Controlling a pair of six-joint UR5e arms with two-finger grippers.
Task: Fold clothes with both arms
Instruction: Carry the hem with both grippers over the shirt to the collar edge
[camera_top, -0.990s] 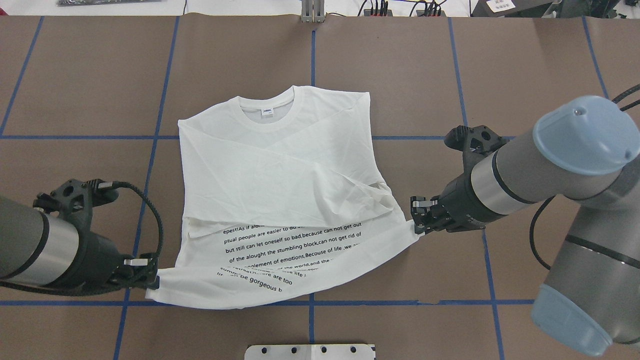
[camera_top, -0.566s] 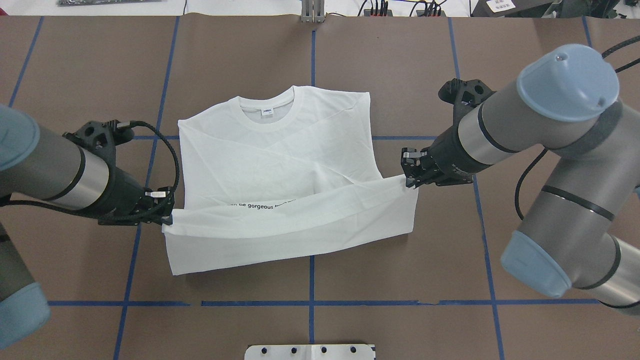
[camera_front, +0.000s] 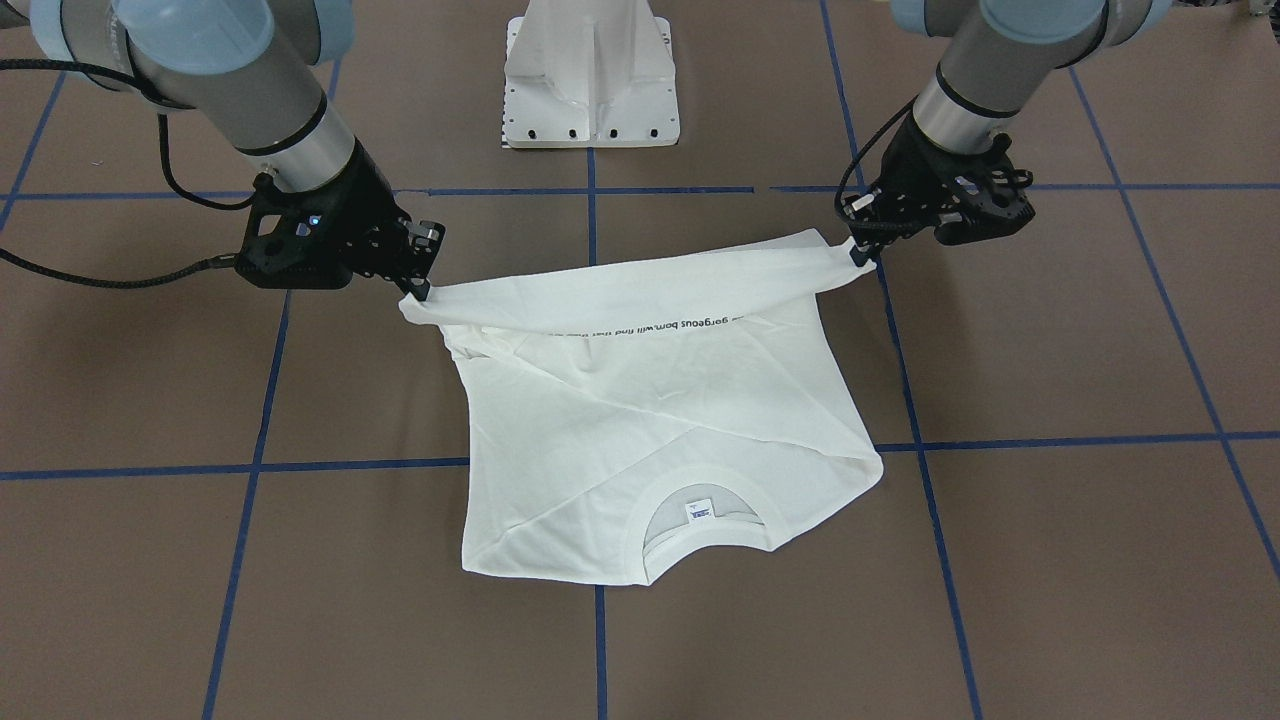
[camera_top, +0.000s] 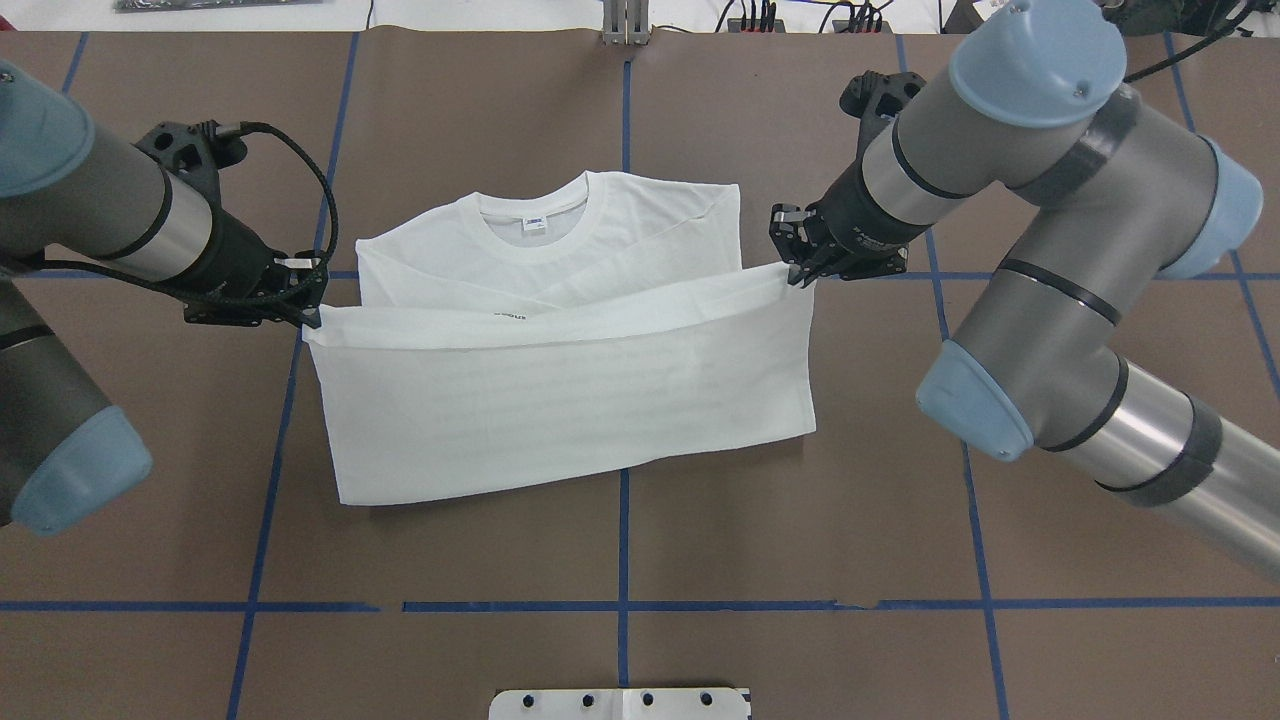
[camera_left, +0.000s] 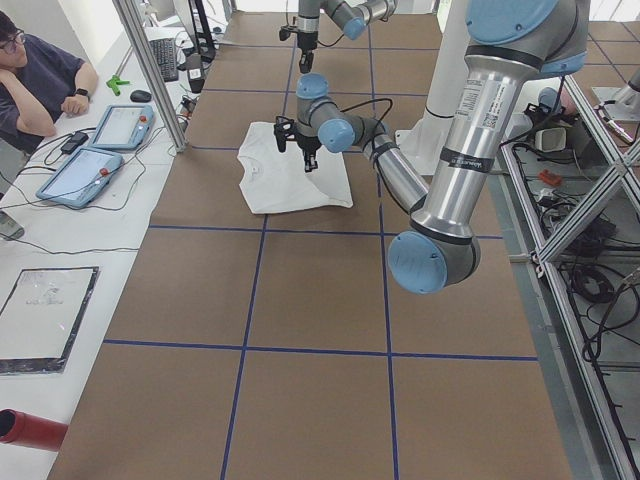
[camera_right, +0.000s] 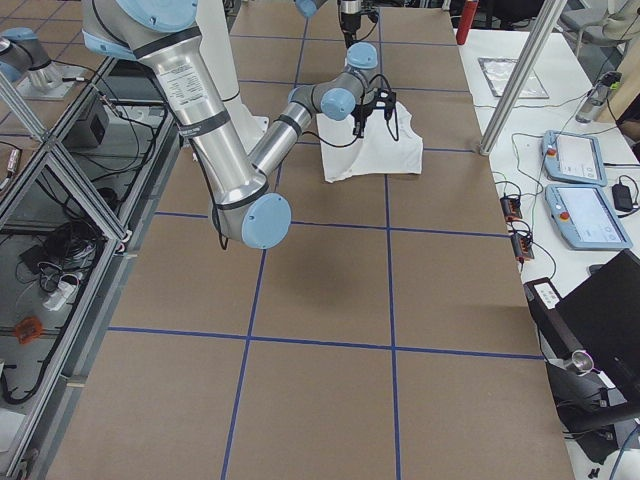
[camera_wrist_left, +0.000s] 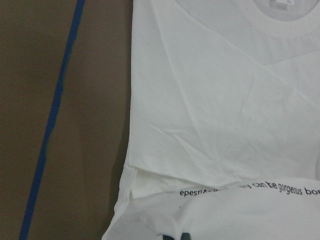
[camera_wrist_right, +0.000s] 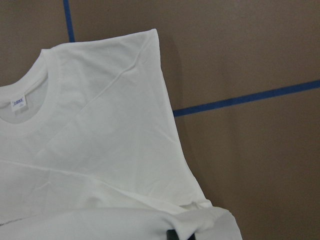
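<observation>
The white T-shirt (camera_top: 560, 400) lies on the brown table with its sleeves folded in and its neck (camera_top: 538, 225) at the far side. Its bottom hem is lifted and carried over the body, stretched between both grippers. My left gripper (camera_top: 312, 318) is shut on the hem's left corner. My right gripper (camera_top: 797, 278) is shut on the hem's right corner. In the front-facing view the left gripper (camera_front: 862, 252) and right gripper (camera_front: 418, 290) hold the hem as a taut band above the shirt (camera_front: 660, 420). A line of black text (camera_front: 640, 326) shows under the lifted edge.
The white pedestal base (camera_front: 590, 75) stands at the robot's side of the table. Blue tape lines (camera_top: 624, 605) cross the brown surface. In the exterior left view an operator (camera_left: 40, 85) sits beside tablets (camera_left: 90, 172) off the table's far side.
Both grippers have carried the shirt's hem away from the robot toward the neck. The text block is now nearly all covered by the folded-over cloth.
</observation>
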